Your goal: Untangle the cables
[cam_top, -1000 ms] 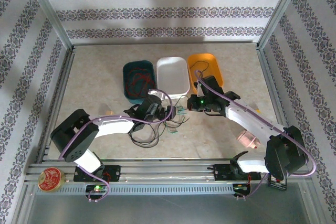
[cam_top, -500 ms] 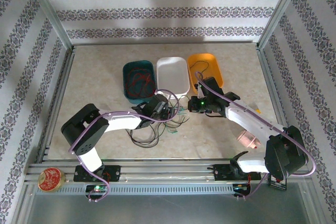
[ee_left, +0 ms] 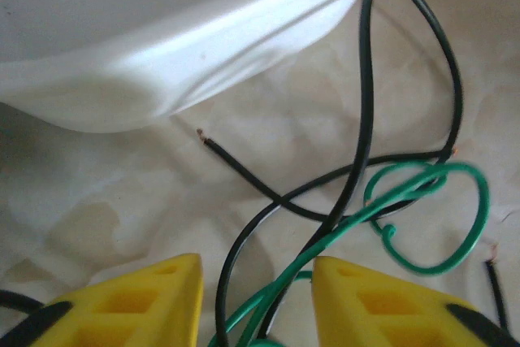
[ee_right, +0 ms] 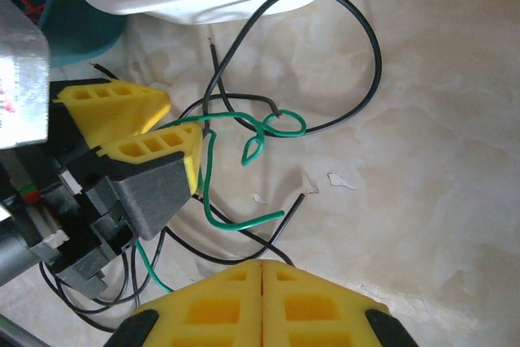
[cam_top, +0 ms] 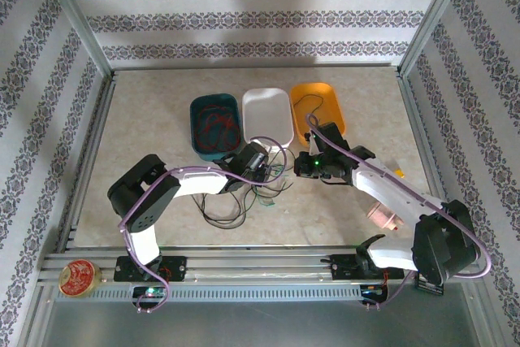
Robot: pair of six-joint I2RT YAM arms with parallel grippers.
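Left wrist view: green cable and black cable pass between the left gripper fingers and off the bottom edge, lower runs cut off. White tray cropped at top. Right wrist view: right gripper jaws pressed together, cropped at bottom; can't tell if anything's pinched. Top view: cables too small to trace.

Place: a lab-style robot cell is showing.
Walls: floral-striped panels are standing inside aluminium framing.
Base: a slotted metal rail is running along the marble-look tabletop's near edge.
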